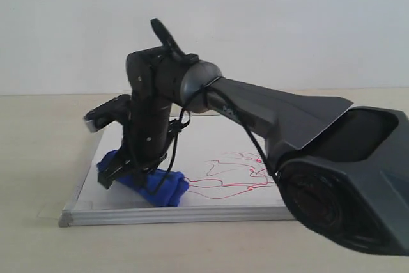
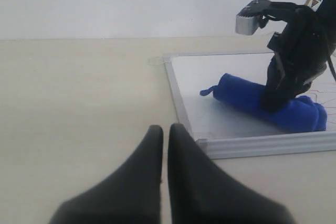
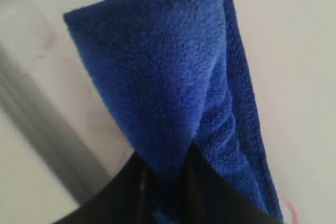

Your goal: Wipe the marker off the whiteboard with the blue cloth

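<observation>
Exterior view: a flat rectangular whiteboard with a thin silver frame (image 1: 217, 139) lies on a pale beige tabletop (image 1: 38, 158). The deep-blue fluffy microfibre cloth (image 1: 163, 187), rolled thick, rests on the whiteboard near its front edge, toward its left end as this view shows it. The right gripper (image 1: 128, 171) stands on the whiteboard and pinches the cloth between its jaws; the right wrist view shows the pile bunched between them. Thin red marker scribble (image 1: 236, 171) crosses the whiteboard just beside the cloth. The left gripper (image 2: 164, 129), jaws pressed together, hangs over the tabletop off the whiteboard, near one corner.
</observation>
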